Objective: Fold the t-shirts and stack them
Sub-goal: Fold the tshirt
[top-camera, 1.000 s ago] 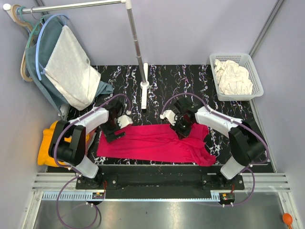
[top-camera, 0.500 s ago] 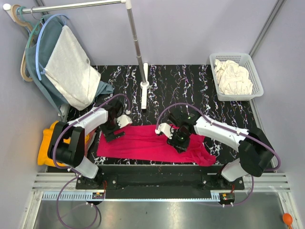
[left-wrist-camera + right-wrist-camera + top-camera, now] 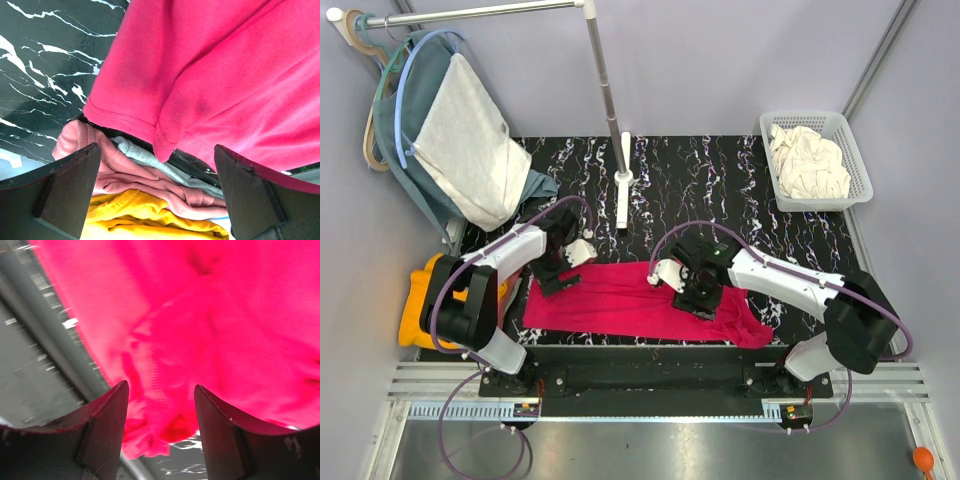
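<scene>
crimson shirt [image 3: 620, 300]: lying in a long band along the near side of the table [image 3: 720, 180], between the two arms.
left gripper [image 3: 558, 279]: jaws wide apart over the shirt's left hem, holding nothing.
right gripper [image 3: 699, 297]: jaws parted above bunched cloth right of the middle, no grip that i can see.
handling: light, limp cotton that will sag and wrinkle. pinch a hem or corner, both layers together.
pile: orange-yellow shirt [image 3: 418, 305] and dusty pink shirt [image 3: 100, 165] sit off the table's left edge.
waiting: cream-white shirt [image 3: 808, 165] in the basket [image 3: 858, 155].
</scene>
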{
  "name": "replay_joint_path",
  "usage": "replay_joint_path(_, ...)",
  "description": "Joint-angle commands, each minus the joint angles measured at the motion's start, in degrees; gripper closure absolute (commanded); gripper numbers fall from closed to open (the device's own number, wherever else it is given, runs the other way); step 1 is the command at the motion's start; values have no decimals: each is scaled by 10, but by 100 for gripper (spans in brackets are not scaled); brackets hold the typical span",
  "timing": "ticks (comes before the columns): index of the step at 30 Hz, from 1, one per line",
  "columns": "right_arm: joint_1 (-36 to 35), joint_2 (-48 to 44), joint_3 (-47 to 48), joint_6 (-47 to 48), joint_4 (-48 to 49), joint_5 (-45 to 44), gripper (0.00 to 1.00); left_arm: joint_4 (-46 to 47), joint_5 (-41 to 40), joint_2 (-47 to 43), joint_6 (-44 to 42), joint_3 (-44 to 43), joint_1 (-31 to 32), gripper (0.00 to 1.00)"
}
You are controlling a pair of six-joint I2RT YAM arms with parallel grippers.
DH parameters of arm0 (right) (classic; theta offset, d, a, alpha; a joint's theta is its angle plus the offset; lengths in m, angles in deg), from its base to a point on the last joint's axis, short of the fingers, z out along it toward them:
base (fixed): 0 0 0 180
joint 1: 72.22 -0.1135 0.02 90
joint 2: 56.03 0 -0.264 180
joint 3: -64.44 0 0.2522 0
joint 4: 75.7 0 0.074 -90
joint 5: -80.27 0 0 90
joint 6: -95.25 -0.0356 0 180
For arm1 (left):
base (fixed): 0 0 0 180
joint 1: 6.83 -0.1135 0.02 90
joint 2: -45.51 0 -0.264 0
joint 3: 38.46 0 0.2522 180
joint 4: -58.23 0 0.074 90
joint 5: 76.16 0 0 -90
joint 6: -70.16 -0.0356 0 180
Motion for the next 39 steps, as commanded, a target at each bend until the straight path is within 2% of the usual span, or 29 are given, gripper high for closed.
replay_joint_path(1, -2, -35, -18, 14, 67, -109, 37, -1, 6, -17, 5, -20, 2, 1)
replay_joint_path(10, -1, -2, -65, 34, 131, -140, 41, 3, 7, -16, 4, -8, 2, 1)
replay_joint_path(16, 2, 18, -72, 39, 146, -137, 48, 8, 10, -18, 4, 3, 2, 1)
replay_joint_path(21, 2, 13, -71, 32, 137, -126, 71, 9, 8, -20, 3, 9, 2, 1)
replay_joint_path(23, 2, 9, -67, 30, 129, -120, 75, 9, 4, -22, 3, 10, 2, 1)
replay_joint_path(27, 2, -6, -58, 18, 100, -102, 88, 8, 2, -22, 3, 10, 2, 1)
replay_joint_path(28, 1, -10, -56, 15, 94, -99, 95, 8, 2, -22, 3, 9, 2, 1)
replay_joint_path(30, 1, -19, -47, 4, 75, -82, 99, 8, -1, -22, 3, 10, 2, 1)
replay_joint_path(39, -1, -54, -17, -10, 6, -20, 100, 4, -8, -21, 3, 6, 2, 1)
